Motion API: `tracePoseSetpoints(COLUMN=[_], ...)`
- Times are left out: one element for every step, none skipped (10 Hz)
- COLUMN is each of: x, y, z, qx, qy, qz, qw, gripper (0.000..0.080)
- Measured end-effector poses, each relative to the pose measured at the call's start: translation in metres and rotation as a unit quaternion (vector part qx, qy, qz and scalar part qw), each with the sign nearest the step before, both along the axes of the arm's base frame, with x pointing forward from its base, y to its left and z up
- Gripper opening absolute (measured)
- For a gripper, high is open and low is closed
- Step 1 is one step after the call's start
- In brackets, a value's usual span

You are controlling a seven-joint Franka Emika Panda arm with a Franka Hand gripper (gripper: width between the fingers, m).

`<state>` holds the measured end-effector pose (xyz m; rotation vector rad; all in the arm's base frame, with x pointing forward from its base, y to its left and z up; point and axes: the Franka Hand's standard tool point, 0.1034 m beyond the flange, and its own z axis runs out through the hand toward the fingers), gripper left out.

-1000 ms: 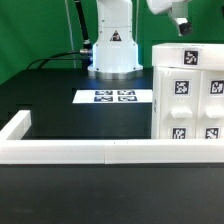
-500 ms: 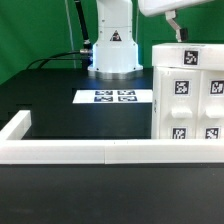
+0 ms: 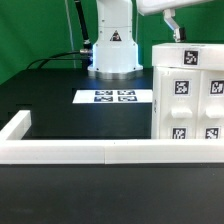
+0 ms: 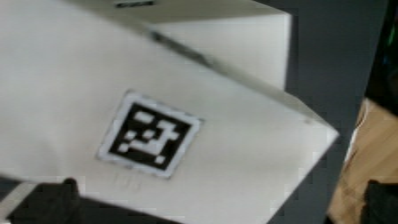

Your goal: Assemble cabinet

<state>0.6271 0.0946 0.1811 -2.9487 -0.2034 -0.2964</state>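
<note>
While the jaws hang at the upper right of the exterior frame just above the cabinet (image 3: 190,95), holding nothing I can see, they are fully open. Standing at right as one block, the cabinet looks largely assembled. Around it, marker board (image 3: 114,97) mid-desk, border wall (image 3: 90,152) in front, nothing obstructing.

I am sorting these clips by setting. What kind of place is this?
Most likely a robotics lab test bench: the arm's base is bolted onto a black table, a marker board lies flat on it, and the tagged white cabinet stands inside a low white border wall.
</note>
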Motion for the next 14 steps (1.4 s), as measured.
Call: tracePoseSetpoints(x=[0.001, 0.001, 0.000, 0.000, -0.001, -0.003, -0.005, -0.006, -0.008, -0.010, -0.011, -0.011, -0.011, -0.011], y=[-0.001, -0.002, -0.005, -0.008, -0.009, -0.009, -0.010, -0.012, -0.010, -0.009, -0.010, -0.010, -0.010, -0.011], z=[0.000, 0.000, -0.001, -0.003, -0.005, -0.007, -0.011, -0.015, -0.020, -0.026, -0.031, -0.032, -0.032, -0.031], qx=[-0.019, -0.039, -0.052, -0.060, -0.065, -0.077, -0.085, -0.098, -0.096, -0.096, -0.095, -0.094, -0.093, -0.092], qy=[-0.013, -0.025, -0.034, -0.038, -0.039, -0.036, -0.031, -0.031, -0.027, -0.023, -0.019, -0.016, -0.015, -0.014], qz=[0.060, 0.123, 0.179, 0.215, 0.232, 0.260, 0.279, 0.320, 0.309, 0.310, 0.308, 0.303, 0.297, 0.294], qw=[0.998, 0.991, 0.982, 0.974, 0.970, 0.962, 0.956, 0.942, 0.946, 0.946, 0.947, 0.948, 0.950, 0.951], gripper=[0.0797, 0.0797, 0.0797, 0.0797, 0.0797, 0.0797, 0.0797, 0.0797, 0.0797, 0.0797, 0.0797, 0.0797, 0.0797, 0.0688])
